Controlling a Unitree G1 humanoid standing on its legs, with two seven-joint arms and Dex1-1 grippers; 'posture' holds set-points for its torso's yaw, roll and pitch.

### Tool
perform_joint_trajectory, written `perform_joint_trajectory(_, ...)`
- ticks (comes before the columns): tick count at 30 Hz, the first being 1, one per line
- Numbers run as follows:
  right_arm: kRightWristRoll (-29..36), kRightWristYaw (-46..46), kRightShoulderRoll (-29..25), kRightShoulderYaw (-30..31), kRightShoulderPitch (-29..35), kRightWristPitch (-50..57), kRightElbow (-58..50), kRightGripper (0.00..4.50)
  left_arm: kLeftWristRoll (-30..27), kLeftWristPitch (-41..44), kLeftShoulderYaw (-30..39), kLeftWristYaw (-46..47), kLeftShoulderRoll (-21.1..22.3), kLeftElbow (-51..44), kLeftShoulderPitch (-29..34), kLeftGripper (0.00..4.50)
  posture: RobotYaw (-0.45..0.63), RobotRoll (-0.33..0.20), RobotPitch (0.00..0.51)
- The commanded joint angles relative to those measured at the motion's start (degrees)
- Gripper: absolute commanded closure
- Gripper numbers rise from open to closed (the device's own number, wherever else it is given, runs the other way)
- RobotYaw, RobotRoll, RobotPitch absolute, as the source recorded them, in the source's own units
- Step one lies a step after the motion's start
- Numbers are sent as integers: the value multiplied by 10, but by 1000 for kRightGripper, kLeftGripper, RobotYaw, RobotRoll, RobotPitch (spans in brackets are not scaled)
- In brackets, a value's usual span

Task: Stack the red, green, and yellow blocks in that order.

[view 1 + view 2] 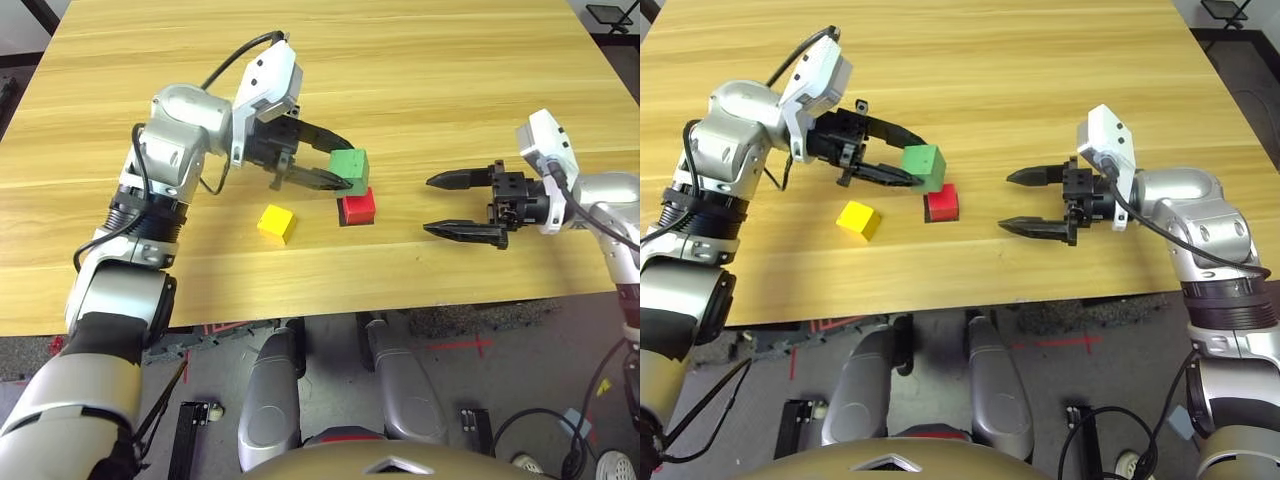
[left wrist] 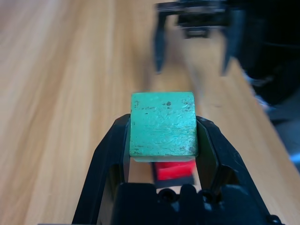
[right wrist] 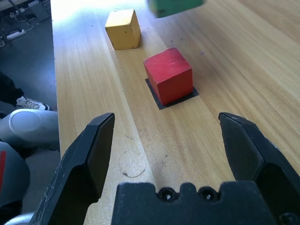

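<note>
the yellow block [image 1: 276, 223] lies nearest the surface's [image 1: 420, 70] front edge, apart from the others. the red block [image 1: 357, 206] sits on a black patch [image 3: 161, 101]. the left pincer [image 1: 336, 166] clamps the green block [image 1: 350, 168] just above the red. the right pincer [image 1: 447, 205] gapes wide, empty, nearby.

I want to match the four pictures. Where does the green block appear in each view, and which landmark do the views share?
Left eye view: green block near the table's middle, clamped in the left gripper.
Right eye view: left of centre, just above the red block.
Left wrist view: at the centre, between the black fingers.
Right wrist view: cut off by the top edge.
Shared landmark: the red block, seen in all four views.
</note>
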Motion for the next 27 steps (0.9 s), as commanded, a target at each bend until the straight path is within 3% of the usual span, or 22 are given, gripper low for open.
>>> perform_joint_trajectory(1, 0, -3, 2, 0, 6, -8, -10, 0, 7, 34, -1, 21, 5, -29, 2, 2425, 139, 66, 282)
perform_joint_trajectory(10, -1, -9, 8, 2, 3, -14, -2, 0, -1, 54, -18, 19, 42, -148, 55, 2425, 145, 72, 275)
perform_joint_trajectory(18, -2, -11, 13, 3, 0, -17, 3, 0, -10, 108, -15, 61, 30, -200, 77, 2425, 147, 74, 273)
perform_joint_trajectory(27, -7, -10, 15, 5, -6, -22, 10, 0, 10, 79, -53, 66, 18, -204, 88, 2425, 147, 70, 265)
